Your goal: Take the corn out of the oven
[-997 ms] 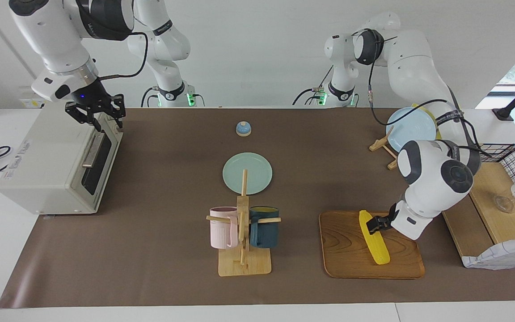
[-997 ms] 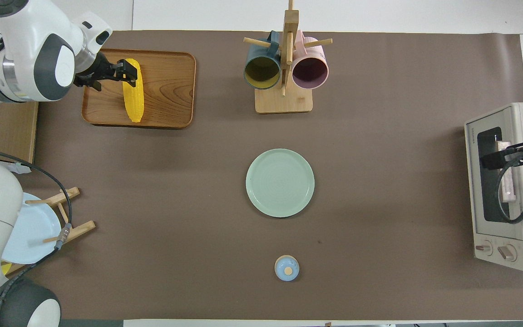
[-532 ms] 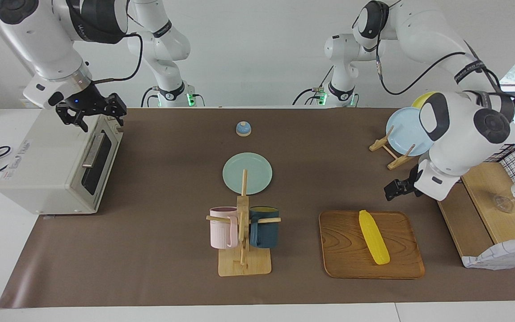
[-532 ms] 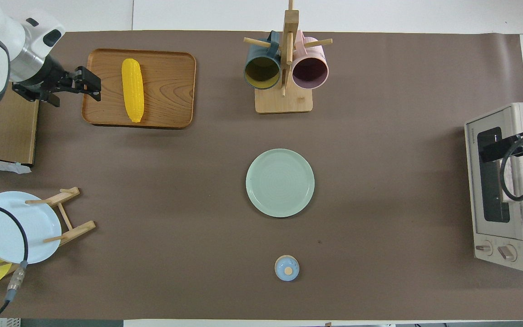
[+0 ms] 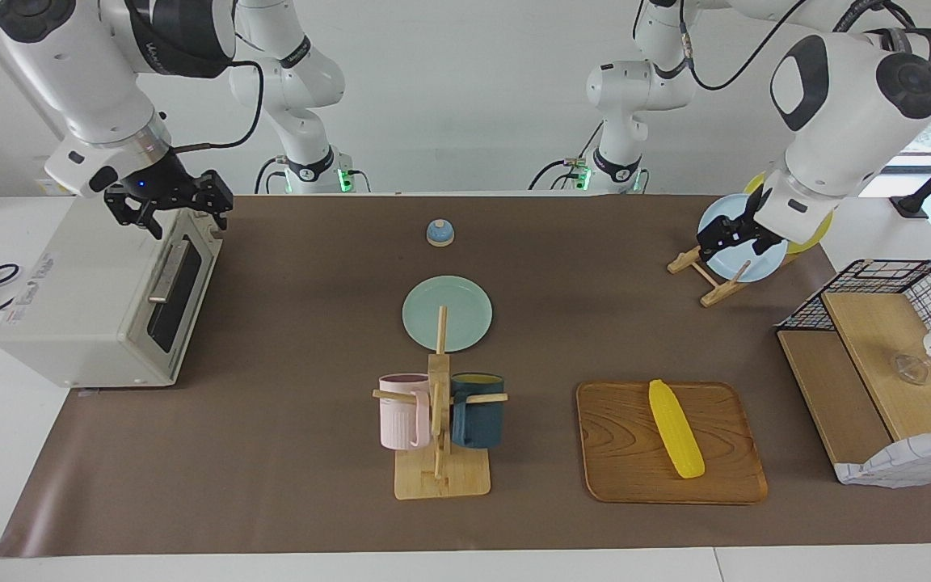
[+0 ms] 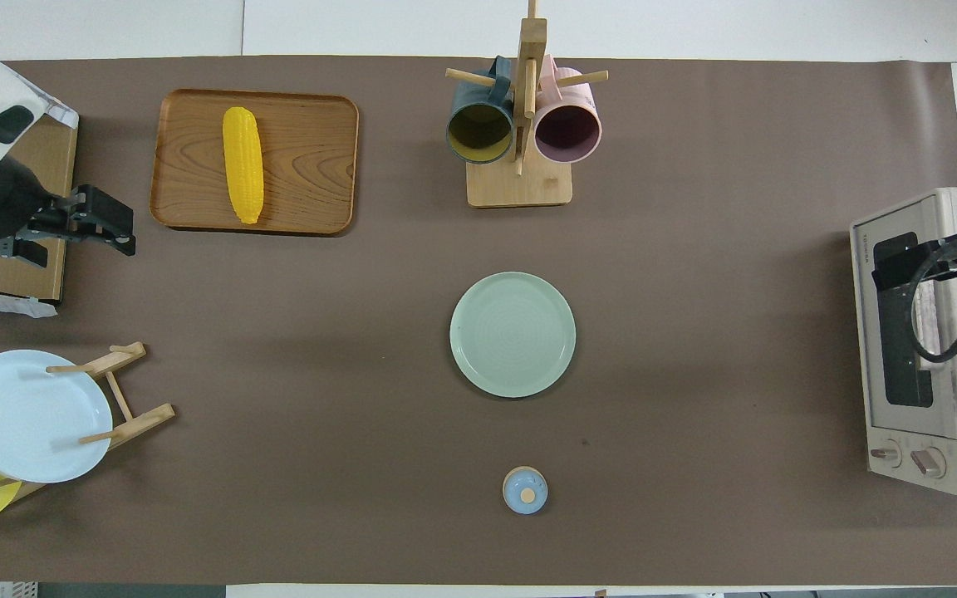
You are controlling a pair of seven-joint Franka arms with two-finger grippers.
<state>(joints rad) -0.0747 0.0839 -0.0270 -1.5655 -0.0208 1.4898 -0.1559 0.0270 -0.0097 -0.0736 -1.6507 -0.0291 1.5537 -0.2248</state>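
The yellow corn [image 5: 676,428] [image 6: 242,164] lies on a wooden tray [image 5: 627,453] toward the left arm's end of the table. The off-white oven [image 5: 86,299] [image 6: 944,465] stands at the right arm's end with its dark glass door closed. My right gripper [image 5: 168,208] [image 6: 902,267] hangs open just above the oven's top front edge, holding nothing. My left gripper [image 5: 726,234] [image 6: 100,226] is open and empty, raised in the air beside the tray, apart from the corn.
A green plate [image 5: 447,313] lies mid-table, with a mug rack [image 5: 440,420] farther from the robots and a small blue bell [image 5: 440,233] nearer. A pale-blue plate [image 6: 30,415] leans on a wooden stand. A wire basket shelf [image 5: 902,323] stands at the left arm's end.
My left gripper has lifted off the corn and drawn back toward the robots, leaving the corn on the tray. The right gripper has risen slightly above the oven's door.
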